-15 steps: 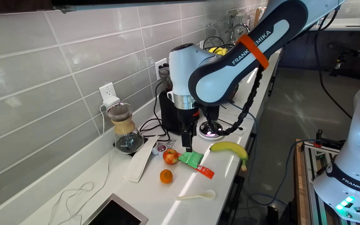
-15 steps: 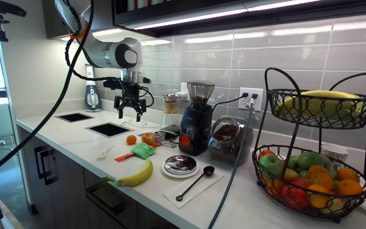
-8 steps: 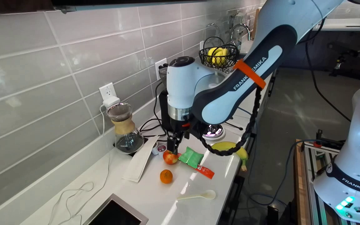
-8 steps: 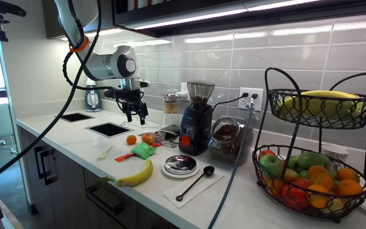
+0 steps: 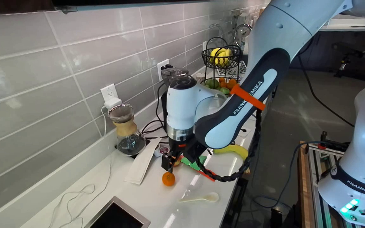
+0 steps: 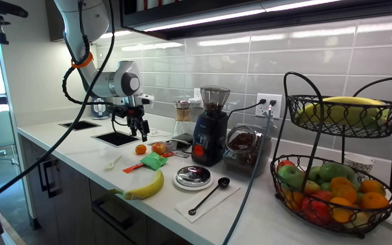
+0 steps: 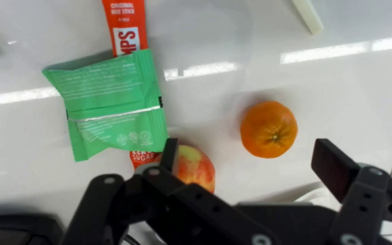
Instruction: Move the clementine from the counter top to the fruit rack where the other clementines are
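I noted the round clementine [image 7: 269, 129] beside the apple [image 7: 196, 170], stem end [image 7: 275, 137] upward; my gripper [image 7: 250, 153] stood with jaws spread.

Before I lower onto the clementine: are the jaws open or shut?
Open. In the wrist view the jaws stand wide apart, and white counter top shows between each of them and the clementine.
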### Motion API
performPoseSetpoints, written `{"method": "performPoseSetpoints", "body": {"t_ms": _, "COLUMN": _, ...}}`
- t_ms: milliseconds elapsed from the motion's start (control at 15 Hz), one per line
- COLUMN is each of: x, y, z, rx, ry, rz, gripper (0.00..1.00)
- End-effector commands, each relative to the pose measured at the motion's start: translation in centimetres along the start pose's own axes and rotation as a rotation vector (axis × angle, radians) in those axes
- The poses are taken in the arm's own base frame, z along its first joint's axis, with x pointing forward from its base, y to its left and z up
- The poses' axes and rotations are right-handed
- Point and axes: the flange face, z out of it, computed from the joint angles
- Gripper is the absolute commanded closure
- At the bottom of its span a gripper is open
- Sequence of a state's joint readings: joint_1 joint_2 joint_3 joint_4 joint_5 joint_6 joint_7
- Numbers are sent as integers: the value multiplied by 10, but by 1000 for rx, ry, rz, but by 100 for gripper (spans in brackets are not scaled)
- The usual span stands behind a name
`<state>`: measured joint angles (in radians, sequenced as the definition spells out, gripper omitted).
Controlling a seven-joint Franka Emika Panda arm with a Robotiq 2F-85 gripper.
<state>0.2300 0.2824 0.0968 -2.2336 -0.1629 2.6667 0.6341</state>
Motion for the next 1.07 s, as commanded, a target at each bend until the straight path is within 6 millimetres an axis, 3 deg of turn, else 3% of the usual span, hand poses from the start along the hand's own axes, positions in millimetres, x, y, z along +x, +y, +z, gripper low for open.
{"method": "performPoseSetpoints", "body": {"t_ms": 0, "x": -2, "y": -8, "z": 28, "rx": 50, "ry": -13, "rz": 29, "gripper": 0}}
{"method": "performPoseSetpoints", "body": {"t_ms": 333, "x": -2, "y": -12, "z": 52, "rx": 99, "ry": -14, "rz": 25, "gripper": 0}}
{"method": "performPoseSetpoints", "body": {"t_ms": 867, "x": 2, "y": -20, "z": 68, "rx": 127, "ry": 17, "rz": -73, "gripper": 0}}
{"method": "performPoseSetpoints", "body": {"t_ms": 1000, "x": 3, "y": -22, "z": 70, "rx": 130, "ry": 17, "rz": -101, "gripper": 27}}
